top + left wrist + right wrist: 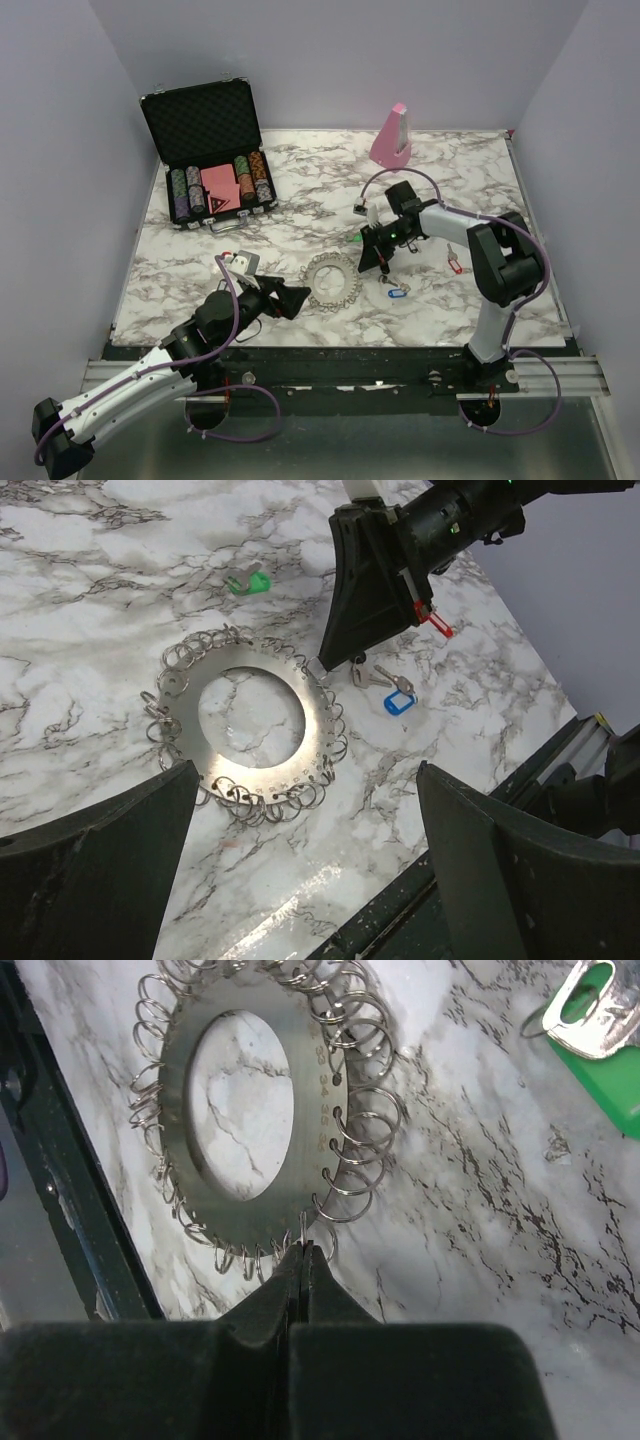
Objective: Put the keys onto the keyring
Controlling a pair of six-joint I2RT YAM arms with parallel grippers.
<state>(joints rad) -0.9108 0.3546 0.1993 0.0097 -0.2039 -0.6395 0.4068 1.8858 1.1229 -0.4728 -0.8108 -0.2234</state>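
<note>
Right gripper [303, 1252] clenched, its tips meeting at one small loop on the near rim of the keyring [315, 1110]; whether the wire is truly pinched cannot be told. Left gripper [305, 780] is released, jaws wide, hovering with the ring just ahead of its fingers. The ring lies flat on the marble table [80, 610], hole upward; being round, it has no long axis. The blue-tagged key [398, 704] lies just beside the right tips, on the side away from the ring, its long axis running roughly from tag to tips, blade end nearer them. The green-tagged key [248, 582] lies beyond the ring from the left gripper, and the red-tagged key [432, 622] beside the right gripper's body. No key appears to hang on a loop, so all the threading is judged left to do.
</note>
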